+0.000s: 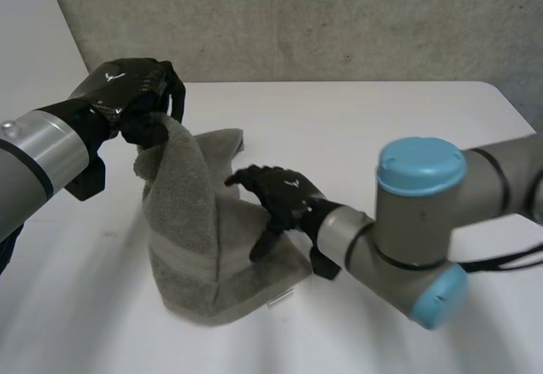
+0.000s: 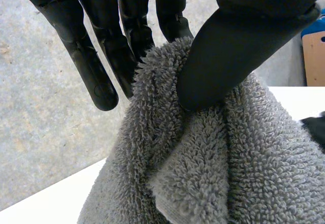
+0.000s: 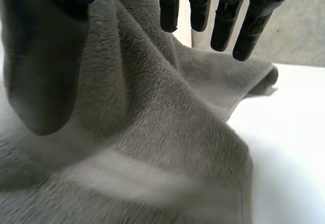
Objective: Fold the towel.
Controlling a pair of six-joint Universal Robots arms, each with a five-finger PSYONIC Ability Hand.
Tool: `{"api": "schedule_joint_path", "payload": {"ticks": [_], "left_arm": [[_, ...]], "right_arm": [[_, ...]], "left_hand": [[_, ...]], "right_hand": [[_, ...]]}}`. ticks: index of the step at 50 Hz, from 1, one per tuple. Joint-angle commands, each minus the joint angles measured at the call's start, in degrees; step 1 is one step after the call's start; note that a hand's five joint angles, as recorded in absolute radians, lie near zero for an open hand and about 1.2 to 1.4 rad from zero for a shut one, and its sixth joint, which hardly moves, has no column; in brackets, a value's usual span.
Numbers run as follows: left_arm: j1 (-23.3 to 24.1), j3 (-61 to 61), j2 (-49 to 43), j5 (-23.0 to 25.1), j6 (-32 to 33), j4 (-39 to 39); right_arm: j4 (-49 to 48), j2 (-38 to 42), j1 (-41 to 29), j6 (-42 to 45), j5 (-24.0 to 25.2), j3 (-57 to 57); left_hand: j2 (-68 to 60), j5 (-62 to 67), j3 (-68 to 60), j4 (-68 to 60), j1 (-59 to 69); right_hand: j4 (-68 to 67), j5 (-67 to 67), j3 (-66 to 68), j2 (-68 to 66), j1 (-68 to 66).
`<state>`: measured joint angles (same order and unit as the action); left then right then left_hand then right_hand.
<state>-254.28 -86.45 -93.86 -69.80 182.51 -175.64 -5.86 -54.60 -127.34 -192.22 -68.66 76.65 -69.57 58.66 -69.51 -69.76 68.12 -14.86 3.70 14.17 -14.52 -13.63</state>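
A grey towel (image 1: 191, 238) is bunched on the white table (image 1: 399, 120), one corner pulled up into a peak. My left hand (image 1: 136, 94) holds that raised corner above the table at the far left, its thumb (image 2: 228, 51) pinching the towel (image 2: 228, 158) against the fingers (image 2: 127, 41). My right hand (image 1: 276, 196) hovers open at the towel's right side. In the right wrist view the fingers (image 3: 223, 10) stand spread over the towel (image 3: 152, 132), the thumb (image 3: 40, 66) in front of it.
A grey wall (image 1: 339, 18) runs behind the table's far edge. Bare table lies to the right of the towel and in front of it. My right arm's elbow (image 1: 420, 230) hangs over the near right of the table.
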Motion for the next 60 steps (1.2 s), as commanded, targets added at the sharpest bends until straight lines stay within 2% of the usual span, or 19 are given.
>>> {"api": "schedule_joint_path", "payload": {"ticks": [1, 7, 10, 12, 13, 14, 15, 16, 20, 26, 34, 46, 47, 48, 50, 52, 55, 59, 60], "left_arm": [[0.3, -0.5, 2.9, 0.0, -1.2, 0.5], [0.6, -0.6, 4.4, 0.2, -3.1, 0.5], [1.0, -0.6, 4.5, 0.3, -4.2, 0.4], [2.1, -0.5, 4.5, 0.3, -4.7, 0.2], [2.1, -0.5, 4.5, 0.3, -4.7, 0.2], [2.9, -0.4, 4.5, 0.3, -4.8, 0.1], [2.9, -0.4, 4.5, 0.3, -4.8, 0.1], [3.7, -0.4, 4.4, 0.3, -4.9, 0.0], [6.1, 0.0, 2.9, 0.1, -5.0, -0.8], [11.1, 1.0, -2.6, -0.4, -5.7, -3.7], [24.6, 5.1, -16.1, -4.6, -6.8, -7.9], [35.2, 6.1, -24.5, -7.5, -11.1, -8.9], [35.9, 5.4, -24.5, -7.5, -11.6, -8.9], [35.9, 5.4, -24.5, -7.5, -11.7, -8.9], [36.0, 3.9, -23.7, -7.4, -11.5, -9.2], [36.0, 3.9, -23.0, -7.5, -11.0, -9.4], [34.6, 4.3, -21.7, -7.9, -11.1, -9.8], [25.5, 4.5, -20.7, -8.2, -10.9, -10.3], [25.5, 4.5, -20.7, -8.2, -10.9, -10.3]], "right_arm": [[3.7, 11.8, -1.4, 0.1, -0.4, -16.7], [8.8, 19.3, -1.6, 0.4, -0.2, -26.5], [13.4, 23.2, -1.6, 0.8, 0.1, -32.4], [16.7, 25.2, -1.6, 1.7, -0.5, -37.0], [16.7, 25.2, -1.6, 1.7, -0.5, -37.0], [17.8, 25.1, -1.5, 2.8, -0.9, -38.3], [17.8, 25.1, -1.5, 2.8, -0.9, -38.3], [18.5, 24.5, -1.4, 4.3, -1.6, -39.0], [19.6, 17.0, 0.3, 11.0, -6.9, -37.9], [20.4, 9.7, 6.5, 22.1, -9.6, -33.8], [25.8, 4.5, 12.4, 46.3, -10.4, -23.9], [26.6, 2.2, 13.5, 54.3, -10.5, -16.8], [26.3, 1.7, 13.6, 54.3, -10.4, -16.2], [26.3, 1.7, 13.6, 54.3, -10.4, -16.2], [26.3, 1.2, 13.6, 54.3, -10.4, -15.4], [26.3, 1.2, 13.6, 54.3, -10.4, -15.0], [26.2, 1.1, 13.7, 54.4, -10.3, -14.3], [25.2, 1.0, 13.8, 54.7, -10.2, -13.1], [25.2, 1.0, 13.8, 54.7, -10.2, -13.1]], "left_hand": [[-10.4, 11.3, -10.5, -10.2, 11.9], [-10.4, 11.3, -10.5, -10.2, 11.9], [-10.4, 11.3, -10.5, -10.2, 11.9], [-10.4, 11.3, -10.5, -10.2, 11.9], [-10.4, 11.3, -10.5, -10.2, 11.9], [-10.4, 11.3, -10.5, -10.2, 11.9], [-10.4, 11.3, -10.5, -10.2, 11.9], [-10.4, 11.3, -10.5, -10.2, 11.9], [-10.4, 11.3, -10.5, -10.2, 11.9], [-10.4, 11.3, -10.5, -10.2, 11.9], [-10.4, 11.3, -10.5, -10.2, 11.9], [-10.4, 11.3, -10.5, -10.2, 11.9], [-0.3, 1.2, -0.4, -0.1, 1.7], [-0.2, 1.1, -0.2, 0.0, 1.6], [47.3, -46.4, 47.3, 47.5, -45.9], [57.1, -56.2, 57.0, 57.3, -55.6], [58.7, -57.8, 58.6, 58.9, -57.2], [58.8, -57.9, 58.8, 59.0, -57.4], [58.8, -57.9, 58.8, 59.0, -57.4]], "right_hand": [[4.9, -3.7, -4.2, 4.5, 3.6], [4.9, -3.7, -4.2, 4.5, 3.6], [-3.5, 4.6, 4.2, -3.8, -4.7], [-32.9, 34.0, 33.6, -33.2, -34.1], [-33.1, 34.2, 33.8, -33.4, -34.3], [-53.4, 54.5, 54.1, -53.7, -54.6], [-53.6, 54.7, 54.3, -53.9, -54.8], [-65.0, 66.2, 65.7, -65.4, -66.3], [-65.1, 66.3, 65.8, -65.5, -66.4], [-65.1, 66.3, 65.8, -65.5, -66.4], [-65.1, 66.3, 65.8, -65.5, -66.4], [-65.1, 66.3, 65.8, -65.5, -66.4], [-65.1, 66.3, 65.8, -65.5, -66.4], [-65.1, 66.3, 65.8, -65.5, -66.4], [-65.1, 66.3, 65.8, -65.5, -66.4], [-65.1, 66.3, 65.8, -65.5, -66.4], [-65.1, 66.3, 65.8, -65.5, -66.4], [-65.1, 66.3, 65.8, -65.5, -66.4], [-65.1, 66.3, 65.8, -65.5, -66.4]]}}
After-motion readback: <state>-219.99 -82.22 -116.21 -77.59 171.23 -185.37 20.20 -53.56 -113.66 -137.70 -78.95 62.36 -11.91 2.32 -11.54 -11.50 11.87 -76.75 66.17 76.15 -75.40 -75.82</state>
